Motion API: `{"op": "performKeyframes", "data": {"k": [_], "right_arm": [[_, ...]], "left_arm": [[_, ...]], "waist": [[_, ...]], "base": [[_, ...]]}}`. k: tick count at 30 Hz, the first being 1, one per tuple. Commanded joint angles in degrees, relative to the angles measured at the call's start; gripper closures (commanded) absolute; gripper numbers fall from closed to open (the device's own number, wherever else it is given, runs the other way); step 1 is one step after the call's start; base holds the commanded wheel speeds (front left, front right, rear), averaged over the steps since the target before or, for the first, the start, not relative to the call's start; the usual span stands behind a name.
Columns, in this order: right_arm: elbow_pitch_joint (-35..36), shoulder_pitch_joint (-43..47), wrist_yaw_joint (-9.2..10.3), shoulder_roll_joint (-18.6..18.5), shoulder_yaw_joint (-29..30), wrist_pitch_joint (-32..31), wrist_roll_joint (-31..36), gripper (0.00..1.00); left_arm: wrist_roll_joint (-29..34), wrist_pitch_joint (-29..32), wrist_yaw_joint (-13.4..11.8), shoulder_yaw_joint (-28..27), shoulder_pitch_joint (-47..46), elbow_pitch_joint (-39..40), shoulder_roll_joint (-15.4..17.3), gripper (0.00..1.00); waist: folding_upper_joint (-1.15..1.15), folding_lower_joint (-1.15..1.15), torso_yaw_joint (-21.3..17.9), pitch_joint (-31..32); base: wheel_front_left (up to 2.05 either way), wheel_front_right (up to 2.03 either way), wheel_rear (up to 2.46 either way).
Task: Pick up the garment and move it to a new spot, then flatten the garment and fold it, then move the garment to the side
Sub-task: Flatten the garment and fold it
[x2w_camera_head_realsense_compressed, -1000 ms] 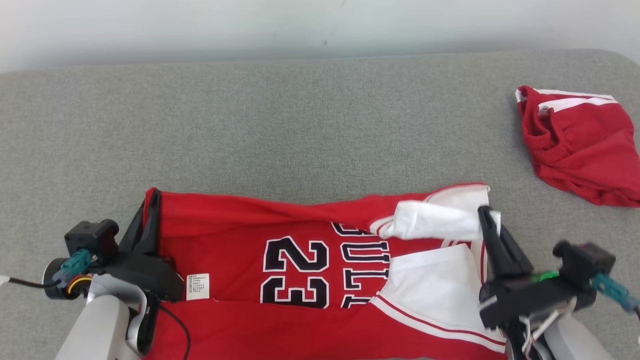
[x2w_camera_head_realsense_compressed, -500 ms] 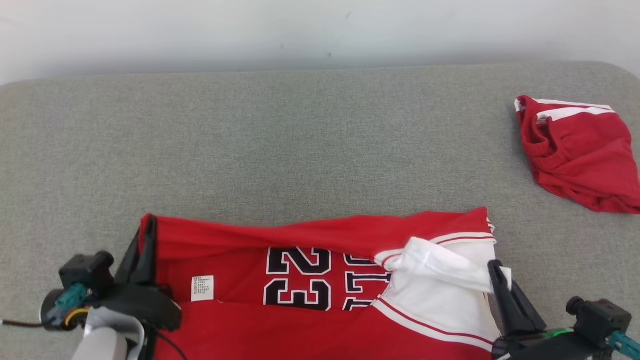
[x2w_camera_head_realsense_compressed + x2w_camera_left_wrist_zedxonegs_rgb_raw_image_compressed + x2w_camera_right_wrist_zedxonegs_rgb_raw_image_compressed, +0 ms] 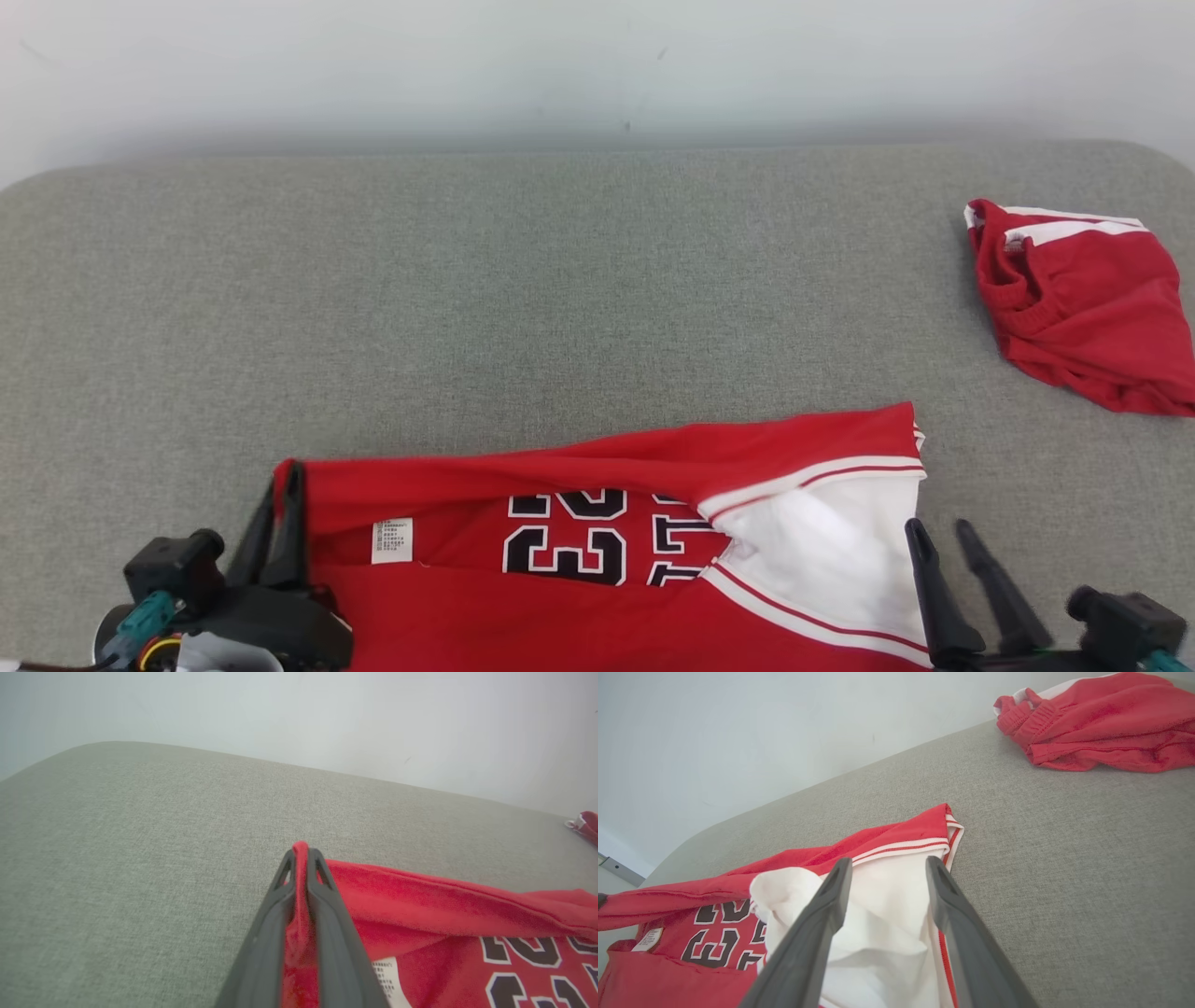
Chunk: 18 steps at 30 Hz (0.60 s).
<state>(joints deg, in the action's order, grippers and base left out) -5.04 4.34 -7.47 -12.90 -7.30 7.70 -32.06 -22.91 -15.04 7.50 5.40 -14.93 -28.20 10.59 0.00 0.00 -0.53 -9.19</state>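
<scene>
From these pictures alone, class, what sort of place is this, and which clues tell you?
Likely a laundry-folding test setup rather than a home: a wide grey fabric surface, a bare pale wall behind it, plus a numbered red jersey and crumpled red shorts.

Grey woven surface [image 3: 560,280] spanning the frame, its far corners rounded; pale wall [image 3: 597,56] along the top edge; crumpled red shorts [image 3: 1083,299] with white stripes and a ribbed waistband at the right edge, lying on the surface
</scene>
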Motion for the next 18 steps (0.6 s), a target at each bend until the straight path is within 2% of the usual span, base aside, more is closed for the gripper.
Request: {"op": "performKeyframes", "data": {"k": [1, 9, 18], "right_arm": [[0.16, 0.78, -0.08, 0.29, 0.47, 0.51, -0.33, 0.0], [0.37, 1.48, -0.08, 0.18, 3.66, 1.18, 0.3, 0.0], [-8.85, -3.9, -0.08, 1.01, 5.86, -3.75, 6.09, 0.0]], "left_arm": [[0.55, -0.17, -0.23, -0.62, 0.65, 0.99, -0.41, 0.0], [1.87, -0.16, -0.84, -4.39, 5.51, 5.07, -2.09, 0.0], [4.8, -0.16, -2.23, -7.63, 10.69, 10.5, -4.39, 0.0]], "waist": [[0.0, 0.0, 0.17, 0.32], [0.0, 0.0, 0.63, 1.88], [0.0, 0.0, 1.93, 3.2]], "base": [[0.0, 0.0, 0.0], [0.0, 0.0, 0.0], [0.0, 0.0, 0.0]]}}
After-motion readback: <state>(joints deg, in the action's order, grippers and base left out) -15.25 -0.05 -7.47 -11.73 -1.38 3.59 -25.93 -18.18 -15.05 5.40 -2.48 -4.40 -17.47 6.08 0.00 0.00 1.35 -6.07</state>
